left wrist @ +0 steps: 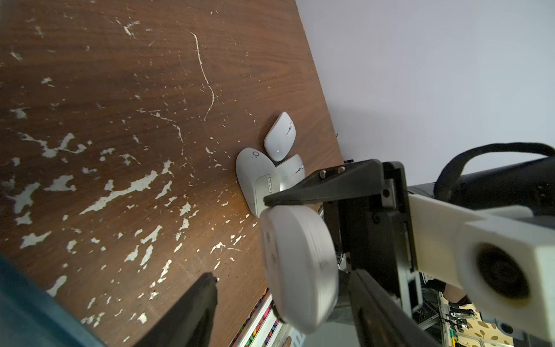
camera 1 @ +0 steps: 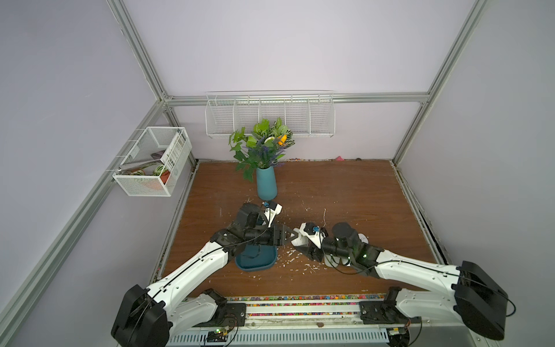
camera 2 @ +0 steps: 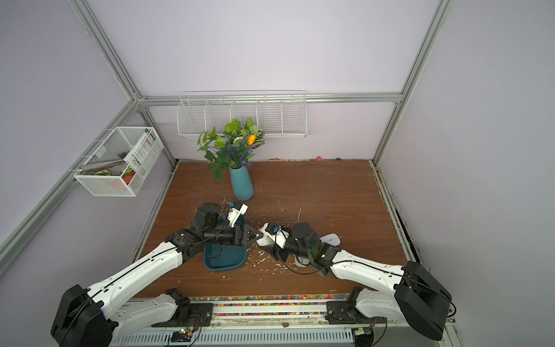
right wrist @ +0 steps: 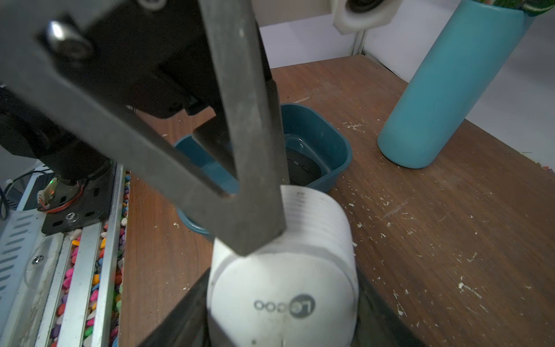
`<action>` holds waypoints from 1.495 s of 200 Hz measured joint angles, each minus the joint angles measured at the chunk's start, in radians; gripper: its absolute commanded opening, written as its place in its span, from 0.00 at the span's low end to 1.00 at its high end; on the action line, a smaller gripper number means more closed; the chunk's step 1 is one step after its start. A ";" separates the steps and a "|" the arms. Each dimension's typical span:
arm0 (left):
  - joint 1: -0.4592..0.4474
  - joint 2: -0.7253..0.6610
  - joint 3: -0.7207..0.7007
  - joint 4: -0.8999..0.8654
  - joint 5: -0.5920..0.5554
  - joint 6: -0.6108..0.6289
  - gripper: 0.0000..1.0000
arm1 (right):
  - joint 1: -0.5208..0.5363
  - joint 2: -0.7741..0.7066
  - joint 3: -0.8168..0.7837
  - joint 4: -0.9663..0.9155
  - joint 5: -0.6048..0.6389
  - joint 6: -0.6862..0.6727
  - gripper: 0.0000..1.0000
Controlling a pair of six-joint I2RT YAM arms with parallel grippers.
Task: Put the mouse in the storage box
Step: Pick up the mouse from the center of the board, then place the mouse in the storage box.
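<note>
A white mouse hangs above the table, with my right gripper shut on its sides. In both top views the mouse sits between the two arms, just right of the storage box. My left gripper is open around the mouse, one finger clear of it and the other close against it. From the right wrist, a left fingertip rests on the mouse's far end. The storage box is a dark teal bin under the left arm, with a dark mouse inside.
Three more pale mice lie together on the brown table beneath the right arm. A tall teal vase with flowers stands behind the arms. White wire baskets hang on the walls. White flecks litter the table.
</note>
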 measured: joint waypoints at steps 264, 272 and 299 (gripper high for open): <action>-0.142 0.149 0.132 -0.137 -0.240 0.024 0.09 | 0.000 0.000 -0.006 0.026 0.026 -0.009 0.99; -0.138 0.140 0.132 -0.160 -0.270 0.018 0.09 | 0.000 0.000 -0.007 0.028 0.027 -0.007 0.99; -0.082 0.032 0.105 -0.219 -0.373 -0.013 0.08 | 0.000 0.000 -0.014 0.037 0.030 -0.006 0.99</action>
